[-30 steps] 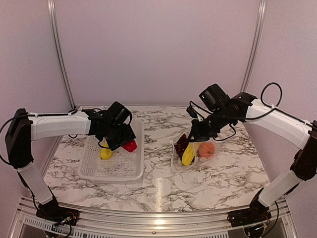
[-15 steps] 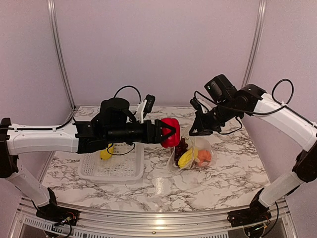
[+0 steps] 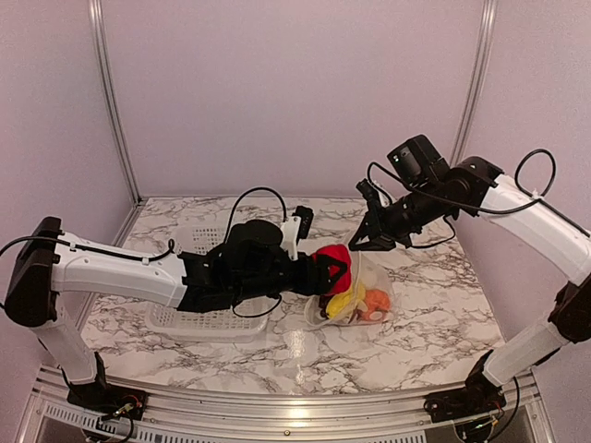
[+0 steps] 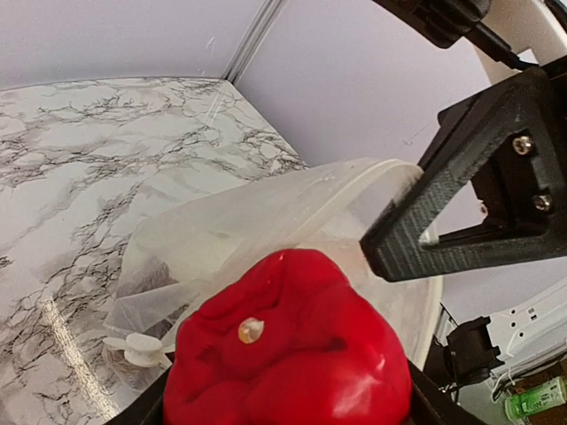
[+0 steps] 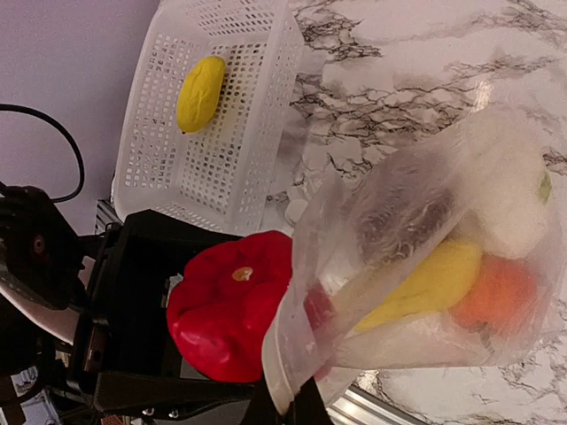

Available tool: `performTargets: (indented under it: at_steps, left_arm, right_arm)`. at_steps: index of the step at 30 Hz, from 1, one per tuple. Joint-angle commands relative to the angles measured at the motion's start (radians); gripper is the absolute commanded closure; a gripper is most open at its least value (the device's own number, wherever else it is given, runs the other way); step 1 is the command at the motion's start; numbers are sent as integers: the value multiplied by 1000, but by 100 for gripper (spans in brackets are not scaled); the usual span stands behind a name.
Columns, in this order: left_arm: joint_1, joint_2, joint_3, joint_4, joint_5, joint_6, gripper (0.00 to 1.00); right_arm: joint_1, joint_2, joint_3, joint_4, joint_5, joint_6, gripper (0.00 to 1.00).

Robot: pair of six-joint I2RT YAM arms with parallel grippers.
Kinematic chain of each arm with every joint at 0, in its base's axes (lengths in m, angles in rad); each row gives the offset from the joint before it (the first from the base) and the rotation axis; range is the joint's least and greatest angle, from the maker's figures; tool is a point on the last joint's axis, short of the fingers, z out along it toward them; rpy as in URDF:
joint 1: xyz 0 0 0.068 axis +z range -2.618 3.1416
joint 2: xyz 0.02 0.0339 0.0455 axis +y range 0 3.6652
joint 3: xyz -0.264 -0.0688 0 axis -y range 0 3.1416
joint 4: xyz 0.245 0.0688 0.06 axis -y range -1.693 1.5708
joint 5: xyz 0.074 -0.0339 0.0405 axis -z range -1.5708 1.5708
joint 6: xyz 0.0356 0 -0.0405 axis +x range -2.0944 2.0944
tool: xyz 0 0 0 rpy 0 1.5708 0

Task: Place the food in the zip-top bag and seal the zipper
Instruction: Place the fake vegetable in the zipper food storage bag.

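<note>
Left fingers hold red pepper at the open bag's mouth

Left fingers (image 3: 325, 273) stand wide apart, clamped on either side of the red pepper (image 3: 336, 257). The pepper hangs clear of the table (image 3: 425, 323), right at the mouth of the zip-top bag (image 3: 369, 277). In the left wrist view its stem end faces the camera, close to the rim but not inside. Right fingers (image 3: 361, 243) are closed tight, pinching the upper edge of the bag and holding it lifted so the mouth gapes toward the pepper. The zipper (image 5: 282, 350) shows as a pale strip along that edge, unsealed. The bag's lower part rests on the table. Inside it lie a yellow banana-like piece (image 5: 425, 282), an orange fruit (image 5: 496, 292), a pale white-green vegetable (image 5: 514, 208) and dark grapes (image 5: 403, 208), seen hazily through the plastic. One yellow piece (image 5: 200, 92) lies in the white basket (image 5: 257, 133), which sits on the table to the left of the bag
</note>
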Motion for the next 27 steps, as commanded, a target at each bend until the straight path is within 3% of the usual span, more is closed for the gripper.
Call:
performTargets:
  at_steps: [1,4,8,14,18,27]
  left_arm:
    - [-3,86,37,31,-129,-10,60]
    - [-3,132,54,46,-135,-9,59]
    - [-3,196,105,30,-122,-12,50]
    - [-2,252,210,-7,-148,15,13]
    - [-1,255,271,-68,-169,46,1]
    - [-2,131,250,-133,-101,70,1]
  right_arm:
    - [-4,-37,-19,87,-78,71,100]
    - [-8,-44,-27,105,-82,93,100]
    - [-10,-47,-40,132,-104,118,100]
    - [-13,-72,-75,155,-114,139,100]
    - [-35,-106,-94,156,-110,143,100]
    - [-94,-160,-175,186,-107,132,100]
